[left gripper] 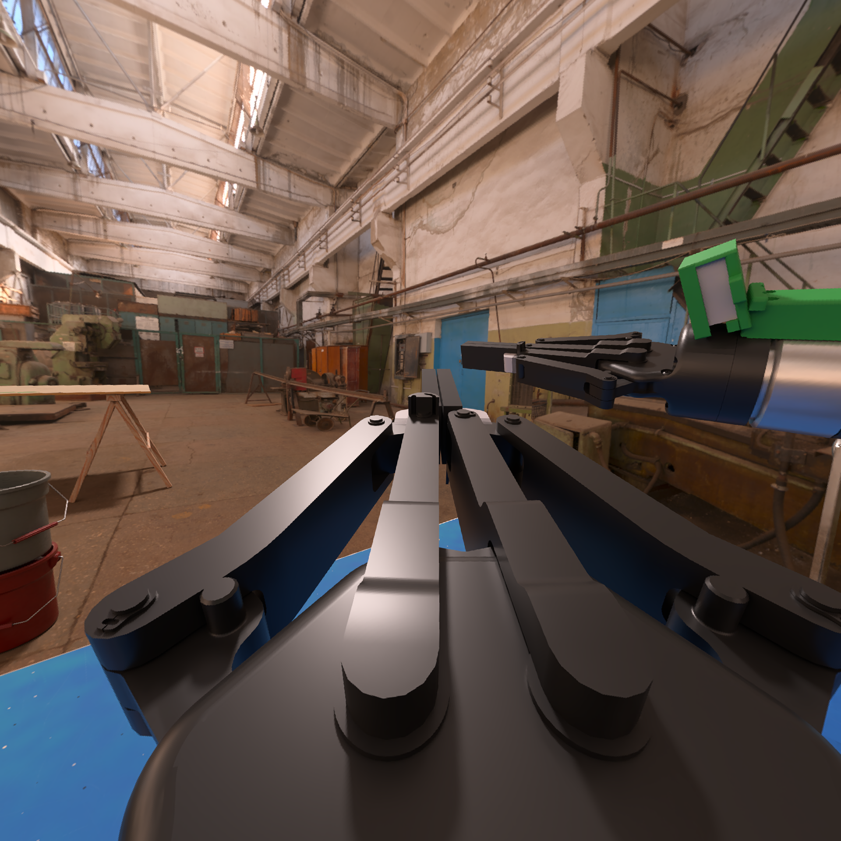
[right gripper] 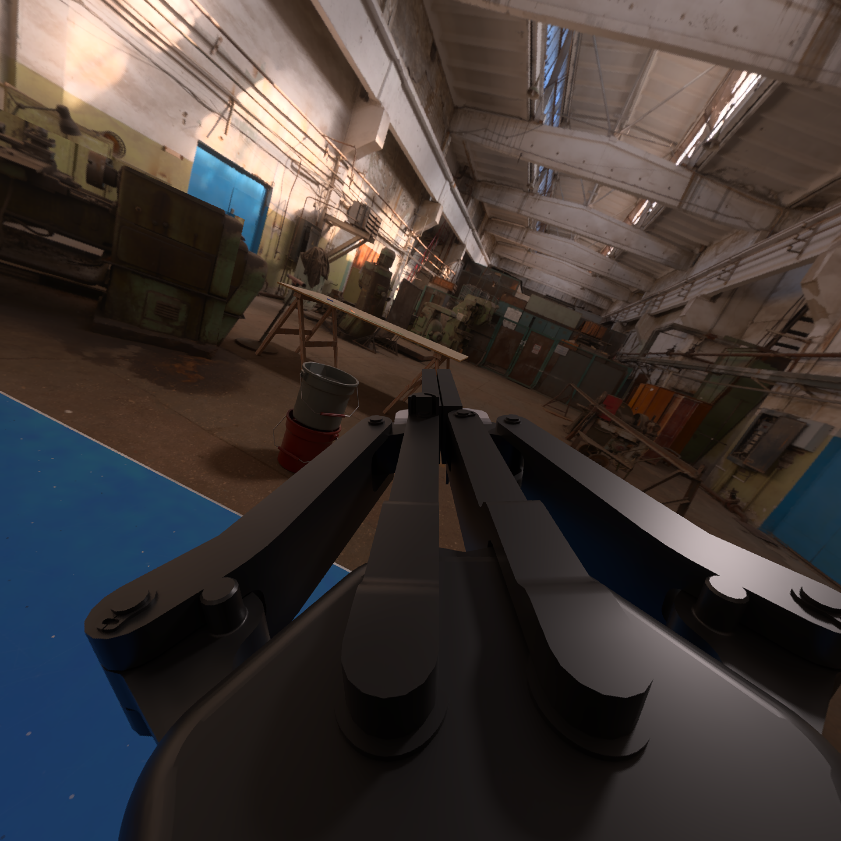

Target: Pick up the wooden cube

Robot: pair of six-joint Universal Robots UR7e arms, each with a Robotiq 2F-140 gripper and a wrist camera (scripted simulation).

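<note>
Pointing level over the blue surface (right gripper: 68, 523), left tool (left gripper: 438, 387) and right tool (right gripper: 439, 387) both sit pinched together, empty. Wooden cube apparently out of view; descending blind risks missing it.

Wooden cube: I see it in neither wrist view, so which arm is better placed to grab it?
Cannot tell: no cube shows. Left gripper and right gripper are both shut, aimed above the blue table.
</note>
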